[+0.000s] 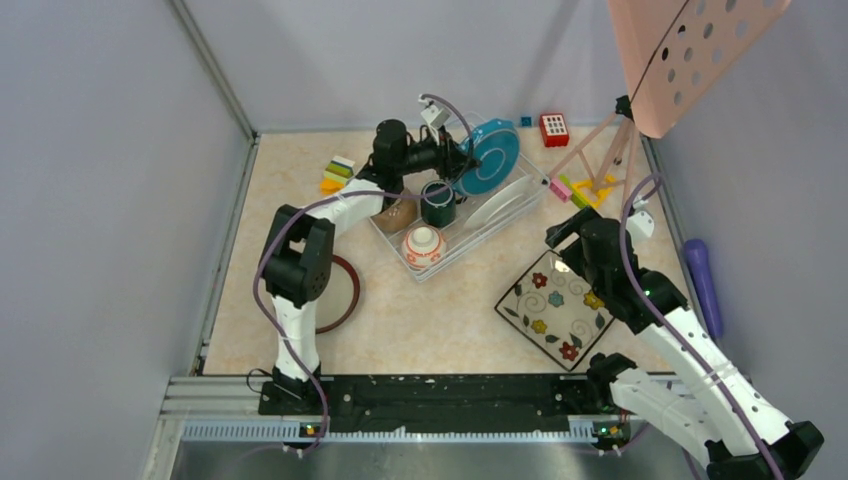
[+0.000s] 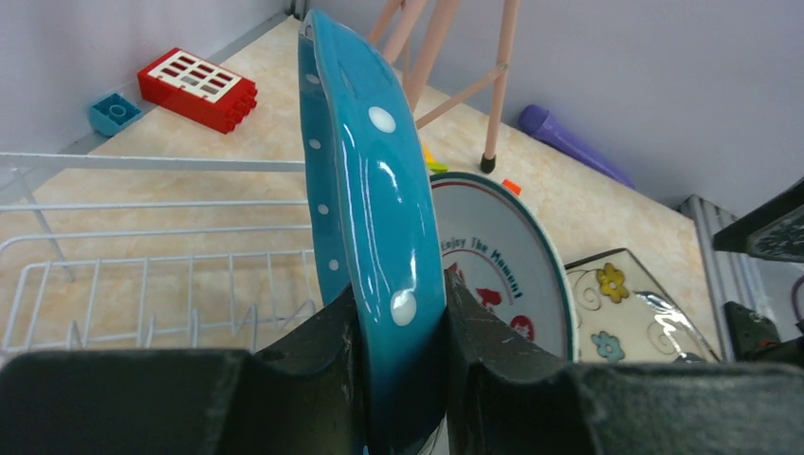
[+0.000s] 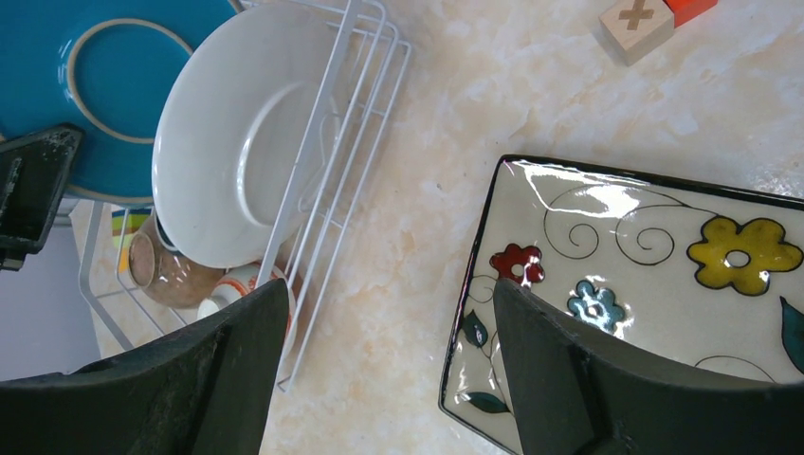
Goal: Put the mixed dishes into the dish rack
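On the tabletop (image 1: pixel 440 320) the rack (image 1: pixel 478 243) is set askew toward the far side. It is well apart from the square plate (image 1: pixel 555 310), laid flat on the right, and from the round plate (image 1: pixel 352 290), laid flat by the left arm. The blue plate (image 2: pixel 374 218) is gripped at its left rim by the left tool (image 2: pixel 398 327) and is carried on edge above the rack's far end, so its long axis stands upright. The white plate (image 2: pixel 498 265) is stood in the dividers just beside it, face roughly parallel. Bare slots are seen below the blue plate and on its other side. The coming move is judged to turn on a straight drop into a slot next to the white plate. The right tool (image 3: pixel 389 303) is held wide open and empty over the edge of the square plate that faces the rack, so that plate is judged nearer the right arm.
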Tool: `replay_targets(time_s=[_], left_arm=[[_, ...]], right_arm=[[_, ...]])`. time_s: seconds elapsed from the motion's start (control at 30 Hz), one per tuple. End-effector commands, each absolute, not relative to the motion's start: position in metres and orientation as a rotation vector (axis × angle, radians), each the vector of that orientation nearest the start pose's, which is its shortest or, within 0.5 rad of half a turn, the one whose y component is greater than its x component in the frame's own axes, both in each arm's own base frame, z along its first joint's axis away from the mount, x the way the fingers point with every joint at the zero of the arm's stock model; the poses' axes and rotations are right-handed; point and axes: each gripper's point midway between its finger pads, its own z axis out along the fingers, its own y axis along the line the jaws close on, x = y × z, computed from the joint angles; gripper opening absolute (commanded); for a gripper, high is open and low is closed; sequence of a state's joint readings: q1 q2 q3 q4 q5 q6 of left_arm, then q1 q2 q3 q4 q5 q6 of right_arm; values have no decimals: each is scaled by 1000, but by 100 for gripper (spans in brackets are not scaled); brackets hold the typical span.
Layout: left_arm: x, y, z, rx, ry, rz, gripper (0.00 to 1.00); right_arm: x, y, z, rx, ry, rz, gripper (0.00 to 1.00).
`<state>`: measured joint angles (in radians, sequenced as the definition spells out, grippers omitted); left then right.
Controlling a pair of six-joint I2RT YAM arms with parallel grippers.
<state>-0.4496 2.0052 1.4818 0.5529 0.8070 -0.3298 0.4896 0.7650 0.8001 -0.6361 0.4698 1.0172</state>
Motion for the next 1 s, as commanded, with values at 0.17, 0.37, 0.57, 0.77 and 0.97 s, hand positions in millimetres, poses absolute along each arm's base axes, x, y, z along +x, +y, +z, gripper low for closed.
replay_targets(time_s=[0.17, 0.37, 0.57, 0.77, 0.97], left_arm=[[456, -383, 260, 1002, 1375, -1077, 0], [439, -398, 239, 1132, 1363, -1026, 2], [435, -404, 235, 1155, 1378, -985, 39], [434, -404, 249, 1123, 1382, -1001, 67], [430, -396, 283, 1062, 1366, -978, 68]], right_arm=[[261, 83, 225, 809, 1915, 424, 77], [262, 86, 224, 805, 1919, 432, 77], [261, 85, 226, 804, 1917, 437, 77], [256, 85, 219, 770, 1957, 412, 80], [247, 80, 195, 781, 2056, 324, 83]])
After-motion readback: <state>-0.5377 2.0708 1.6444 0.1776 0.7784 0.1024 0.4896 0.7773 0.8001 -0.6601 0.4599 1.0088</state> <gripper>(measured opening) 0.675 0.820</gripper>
